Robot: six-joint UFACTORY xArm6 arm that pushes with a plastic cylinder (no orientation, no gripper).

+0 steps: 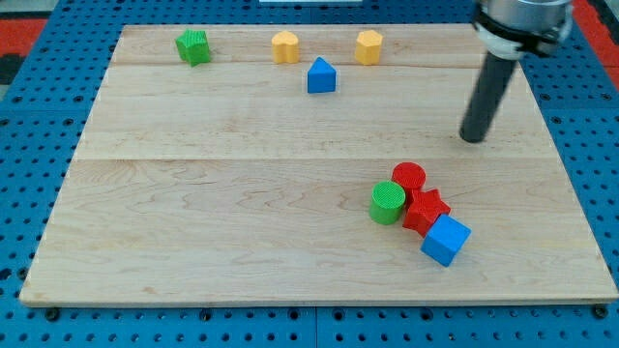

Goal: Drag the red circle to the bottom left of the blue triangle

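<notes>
The red circle (409, 177) lies on the wooden board (242, 193) at the right of centre, touching a green circle (387, 203) and a red star-like block (426, 210). The blue triangle (321, 75) sits near the view's top, in the middle. My tip (473, 138) is down on the board, up and to the right of the red circle, apart from it and from every block.
A blue cube (445, 240) touches the red star-like block at its lower right. A green block (193, 46) sits at the top left. Two yellow blocks (284, 46) (368, 45) flank the blue triangle along the top edge.
</notes>
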